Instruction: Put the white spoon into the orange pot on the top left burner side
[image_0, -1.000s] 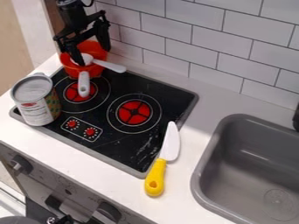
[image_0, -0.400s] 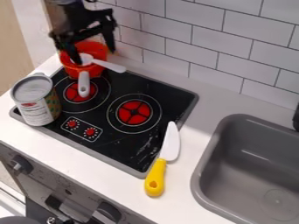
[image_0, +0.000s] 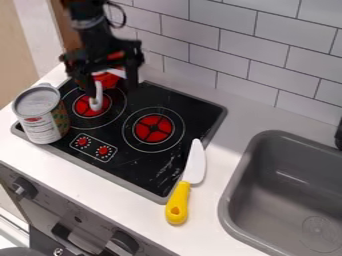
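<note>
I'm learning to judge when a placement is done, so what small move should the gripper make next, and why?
Probably lift straight up, fingers kept apart. The gripper is low, its fingers spread on either side of the orange pot, and the white spoon already seems to lie over it, unpinched. A straight rise looks least likely to disturb either.

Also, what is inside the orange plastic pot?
Part of a white plastic spoon shows at the top of the pot; the black two-finger claw hides most of the inside.
</note>
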